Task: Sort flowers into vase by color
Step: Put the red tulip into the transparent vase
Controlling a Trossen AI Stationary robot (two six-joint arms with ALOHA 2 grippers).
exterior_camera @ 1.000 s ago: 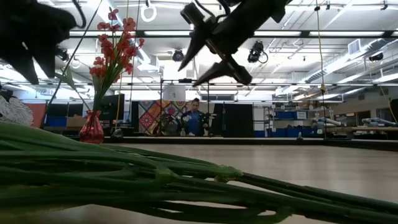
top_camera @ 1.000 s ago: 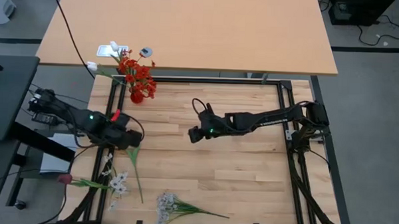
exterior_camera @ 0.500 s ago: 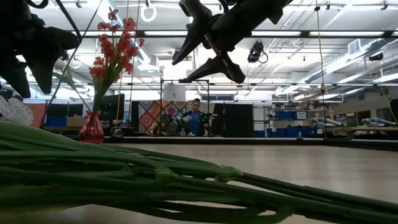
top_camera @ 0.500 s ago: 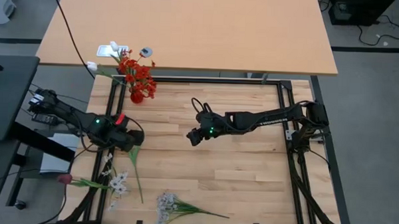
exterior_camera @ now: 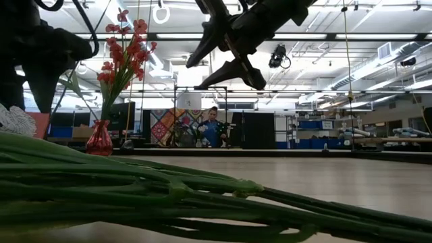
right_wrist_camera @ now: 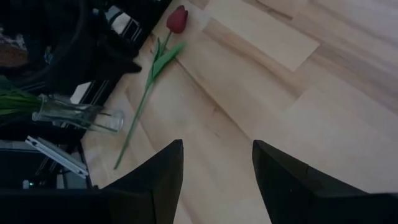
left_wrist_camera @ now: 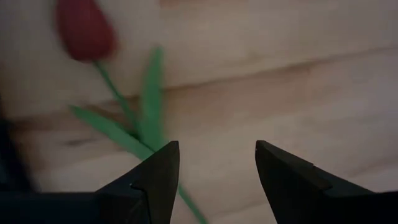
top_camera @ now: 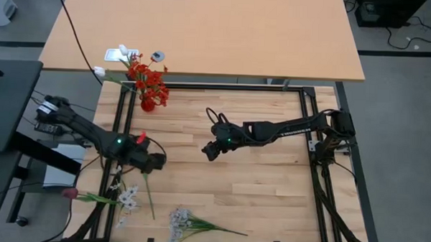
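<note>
Beneath the left gripper (top_camera: 156,162), tulip (left_wrist_camera: 85,31) blurred, stem (left_wrist_camera: 143,133) partly hidden.

My left arm reaches in from the frame's left edge, its left pincer (top_camera: 156,162) open at lower left. My right arm stretches from the right, right pincer (top_camera: 208,153) open near centre.

A pale wooden worktop (top_camera: 235,172) is filling the middle of the high view, a black frame (top_camera: 312,131) running along its edges. A tan table (top_camera: 204,31) is sitting across the top, grey floor (top_camera: 401,142) lying at right. In the low view, ceiling strip lights (exterior_camera: 351,64) are glowing and a person (exterior_camera: 212,128) is standing mid-frame.
</note>
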